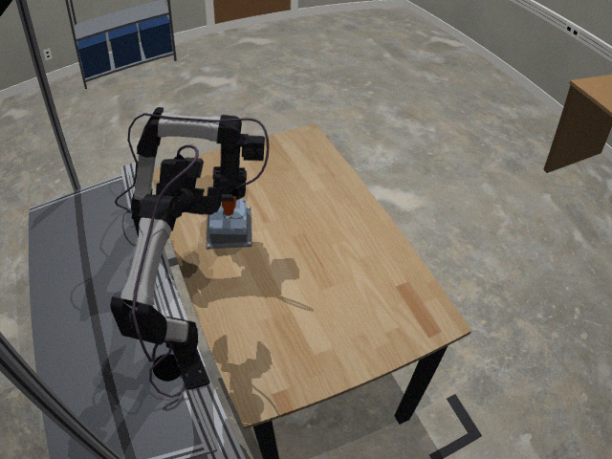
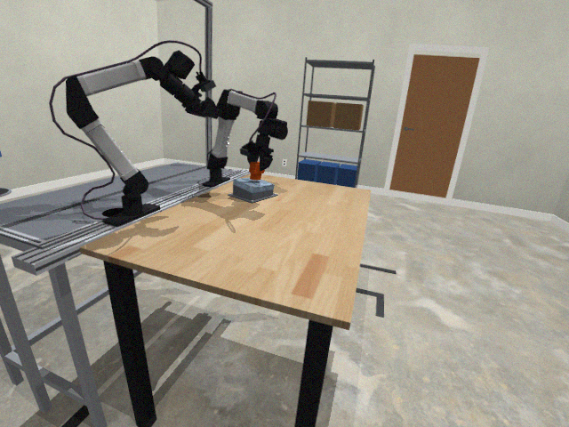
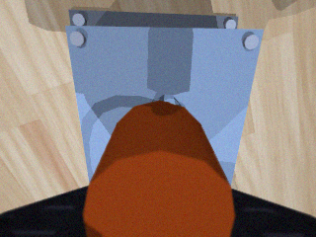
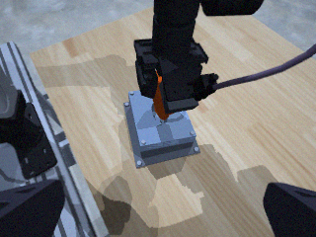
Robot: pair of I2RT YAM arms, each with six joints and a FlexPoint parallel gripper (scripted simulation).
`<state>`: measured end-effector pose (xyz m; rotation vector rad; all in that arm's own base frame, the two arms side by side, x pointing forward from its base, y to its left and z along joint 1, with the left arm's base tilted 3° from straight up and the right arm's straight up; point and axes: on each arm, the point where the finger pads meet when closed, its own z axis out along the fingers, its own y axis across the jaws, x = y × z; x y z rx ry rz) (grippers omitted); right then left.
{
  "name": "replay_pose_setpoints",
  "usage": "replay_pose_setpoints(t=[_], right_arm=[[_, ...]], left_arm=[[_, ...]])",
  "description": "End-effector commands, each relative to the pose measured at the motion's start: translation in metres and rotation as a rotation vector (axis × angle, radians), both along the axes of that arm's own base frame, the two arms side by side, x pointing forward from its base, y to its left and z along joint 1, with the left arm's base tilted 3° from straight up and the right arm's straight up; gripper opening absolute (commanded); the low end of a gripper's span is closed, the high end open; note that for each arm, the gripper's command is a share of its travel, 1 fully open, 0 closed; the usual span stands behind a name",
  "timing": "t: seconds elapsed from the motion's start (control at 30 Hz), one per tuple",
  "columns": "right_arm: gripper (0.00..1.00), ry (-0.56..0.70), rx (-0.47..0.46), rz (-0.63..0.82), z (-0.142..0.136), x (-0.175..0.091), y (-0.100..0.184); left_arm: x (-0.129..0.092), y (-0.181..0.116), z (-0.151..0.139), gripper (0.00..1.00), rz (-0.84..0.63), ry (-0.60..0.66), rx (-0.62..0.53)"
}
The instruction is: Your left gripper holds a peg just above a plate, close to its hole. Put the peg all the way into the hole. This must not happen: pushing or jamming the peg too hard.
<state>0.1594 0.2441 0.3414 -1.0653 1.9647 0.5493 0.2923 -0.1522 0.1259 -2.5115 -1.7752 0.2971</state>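
Note:
An orange tapered peg point(image 1: 229, 206) point(image 2: 255, 172) point(image 3: 159, 173) point(image 4: 160, 108) points down at the top of a blue-grey raised plate point(image 1: 227, 239) point(image 2: 252, 190) point(image 3: 114, 64) point(image 4: 170, 150). My left gripper point(image 1: 229, 198) point(image 2: 256, 163) point(image 3: 157, 193) point(image 4: 164, 94) is shut on the peg above the plate. In the left wrist view the peg hides most of the hole; small edges show just beyond its tip. I cannot tell whether the tip is touching the plate or in the hole. The peg looks slightly tilted in the right wrist view. My right gripper point(image 4: 163, 190) is open and empty, away from the plate.
The plate stands on the wooden table point(image 1: 345, 276) point(image 2: 238, 248) near the edge by the arm rail point(image 2: 183, 197). Small bolts sit at its corners. The right arm point(image 1: 148, 256) point(image 2: 110, 147) reaches beside the left arm. A purple cable point(image 4: 267, 74) hangs from the left arm.

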Motion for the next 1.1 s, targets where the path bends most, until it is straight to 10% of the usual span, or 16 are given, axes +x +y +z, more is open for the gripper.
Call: replay_pose_setpoints(t=[0.0, 1.07], right_arm=[[1.0, -0.007, 0.015, -0.012, 0.01, 0.0, -0.001], [1.0, -0.007, 0.016, -0.012, 0.01, 0.0, -0.001]], left_arm=[[0.004, 0.001, 0.01, 0.34, 0.007, -0.053, -0.034], [-0.002, -0.003, -0.008, 0.34, 0.006, -0.057, -0.038]])
